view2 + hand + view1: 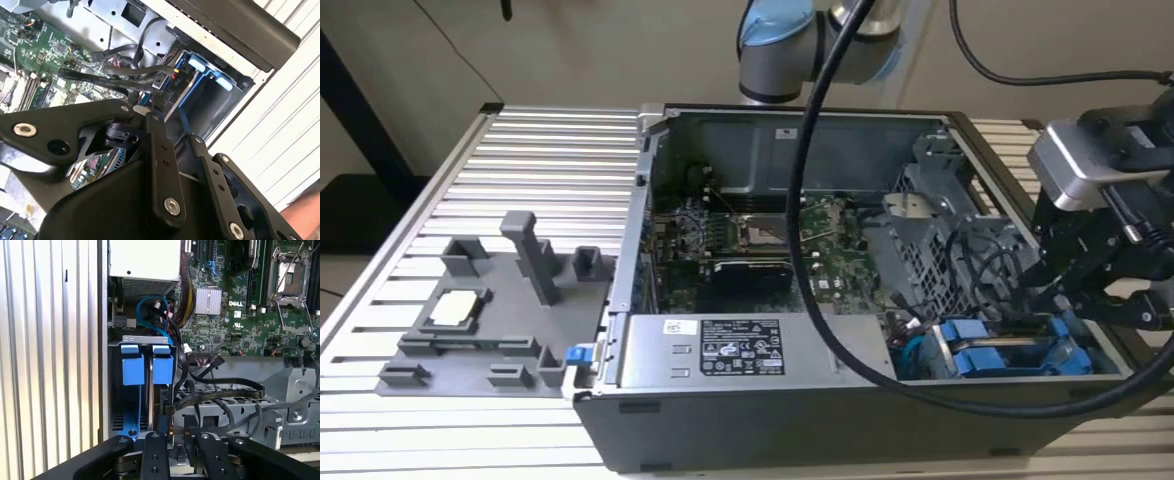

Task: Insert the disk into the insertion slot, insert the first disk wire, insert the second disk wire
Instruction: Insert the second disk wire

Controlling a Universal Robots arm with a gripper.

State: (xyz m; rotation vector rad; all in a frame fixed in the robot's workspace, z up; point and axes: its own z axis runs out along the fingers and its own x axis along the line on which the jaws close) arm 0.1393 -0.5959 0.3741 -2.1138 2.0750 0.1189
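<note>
Two gripper (pixel 180 436) fingers (pixel 152 455) apart at bottom middle, close by a black wire (pixel 215 390). Blue-framed disk (pixel 162 371) down inside the insertion slot (pixel 145 340), left of middle in the first wrist view.

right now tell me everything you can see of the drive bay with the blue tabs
The insertion slot is a narrow bay of grey sheet metal in the open case's corner at the exterior view's lower right, beside the power supply. Bright blue plastic tabs stand side by side at its mouth, with blue rails running back into it. Black cables lie against its edge. The hand hangs just at its opening.
</note>
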